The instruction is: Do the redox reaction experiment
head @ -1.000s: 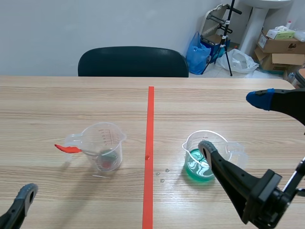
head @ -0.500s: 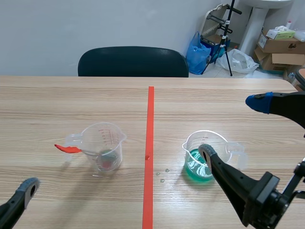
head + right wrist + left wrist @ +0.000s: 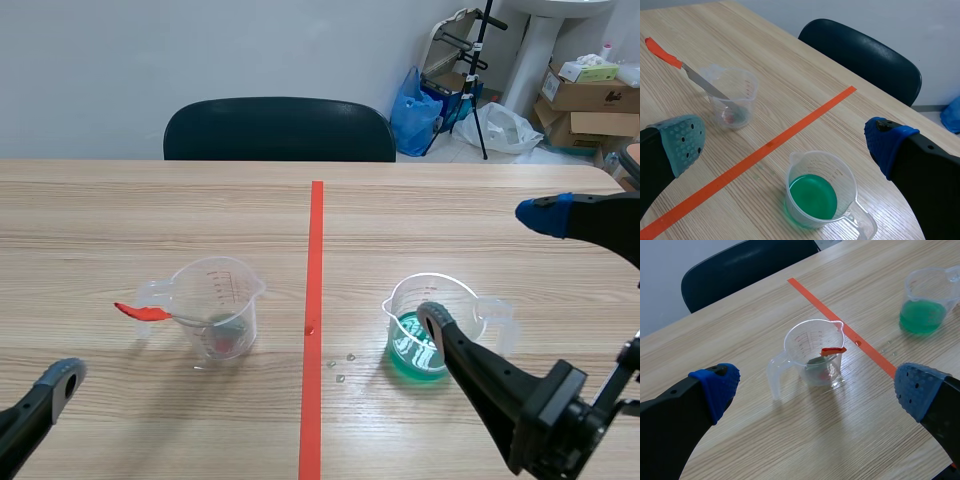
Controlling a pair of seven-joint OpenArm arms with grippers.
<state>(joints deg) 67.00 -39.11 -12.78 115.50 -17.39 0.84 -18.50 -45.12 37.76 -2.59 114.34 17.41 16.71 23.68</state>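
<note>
Left gripper: well above the near left part of the table. Fingers were spread wide, nothing between them. Only one finger showed in the scene view.

Clear cup: stood upright on the table left of the tape line, well in from the far edge and ahead of the left gripper, not touching it. Handle pointed toward the left edge, spout toward the tape. Red graduation marks on the wall. Something dark sat at the bottom; couldn't tell what.

Spatula: metal blade down in the clear cup, leaning on its rim. The red grip stuck out past the cup's handle toward the left edge.

Tape line ran straight from the far edge toward the near edge, about mid-table. A few droplets lay on the wood just right of it, between the tape and the green cup.

Green cup: upright, right of the tape, about level with the clear cup and well apart from it. Green liquid filled the lower part. Handle pointed toward the right edge.

Right gripper: came in from the right and hung over the green cup. Fingers were released and wide apart, gripping nothing. The wrist view showed the cup ahead of and below the fingers, no contact visible.

A dark chair stood beyond the far edge.
</note>
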